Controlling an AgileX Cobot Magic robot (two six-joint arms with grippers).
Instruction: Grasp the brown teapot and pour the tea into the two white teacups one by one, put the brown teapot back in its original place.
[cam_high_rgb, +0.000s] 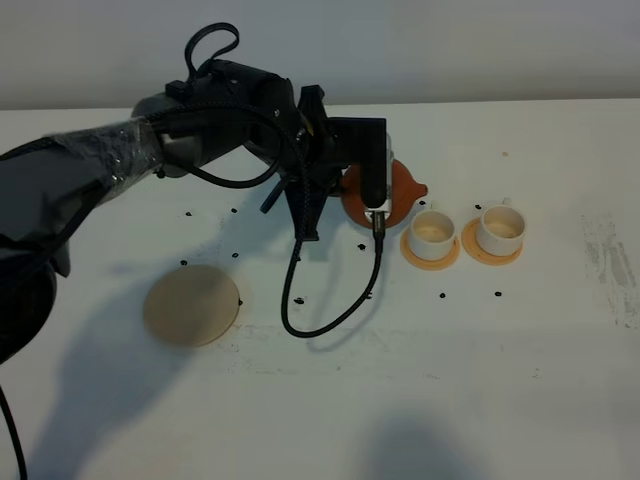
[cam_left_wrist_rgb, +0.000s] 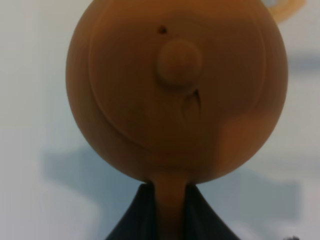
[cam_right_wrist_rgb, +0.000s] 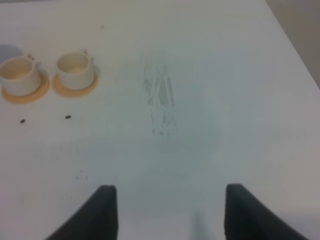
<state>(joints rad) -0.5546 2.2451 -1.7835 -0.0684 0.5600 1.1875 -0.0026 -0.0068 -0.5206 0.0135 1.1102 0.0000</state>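
The brown teapot hangs above the table, held by its loop handle in my left gripper, its spout pointing at the nearer white teacup. The second teacup stands just right of it, each on an orange-tan saucer. In the left wrist view the teapot fills the frame, its handle clamped in my gripper. No tea is visible. The beige coaster lies bare at the left. My right gripper is open over bare table, with both cups far from it.
A black cable loops down from the left wrist onto the table in front of the teapot. Small black marks dot the white tabletop. A grey smudge marks the table right of the cups.
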